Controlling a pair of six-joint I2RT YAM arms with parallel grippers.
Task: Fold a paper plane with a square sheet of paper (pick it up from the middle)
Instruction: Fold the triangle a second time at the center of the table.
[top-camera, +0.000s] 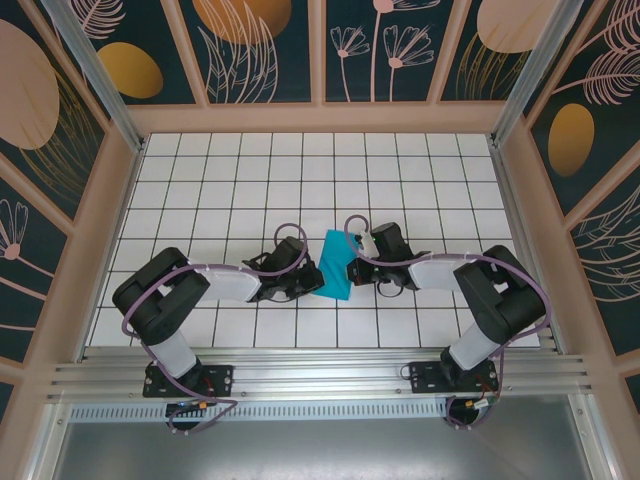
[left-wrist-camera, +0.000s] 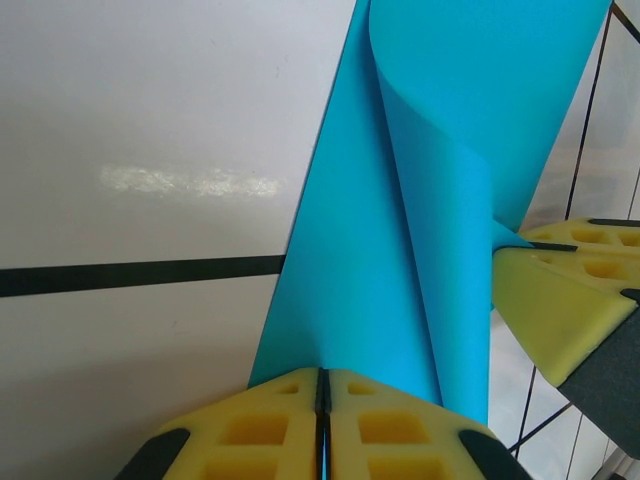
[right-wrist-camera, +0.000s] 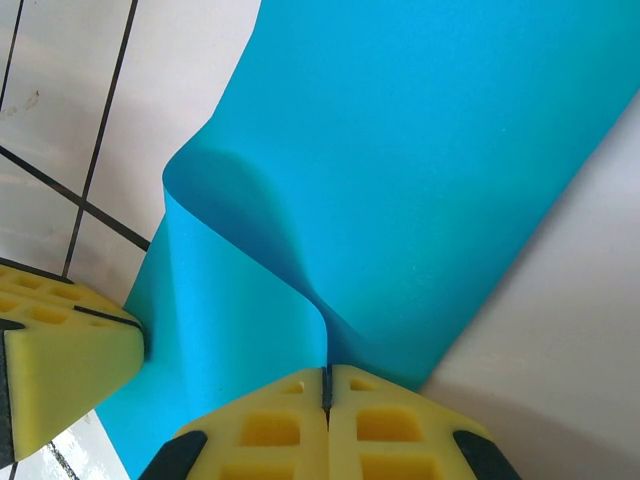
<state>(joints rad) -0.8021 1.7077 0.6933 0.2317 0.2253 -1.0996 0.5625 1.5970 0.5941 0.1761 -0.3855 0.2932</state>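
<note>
A white tiled table (top-camera: 200, 180) with black grid lines sits inside patterned walls (top-camera: 260, 50). At its centre, the teal sheet of paper (top-camera: 335, 265) is held by the right arm, one layer curling over the other. The left gripper (left-wrist-camera: 322, 385) has its yellow fingers (left-wrist-camera: 260, 430) slightly apart over the sheet's edge. The right gripper (right-wrist-camera: 326, 380) pinches the opposite side, clamped tight on the paper.

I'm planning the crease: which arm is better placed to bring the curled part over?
Right, probably. The right gripper is shut on the paper where it curls up; the left gripper is moving over a flatter edge, holding nothing.
</note>
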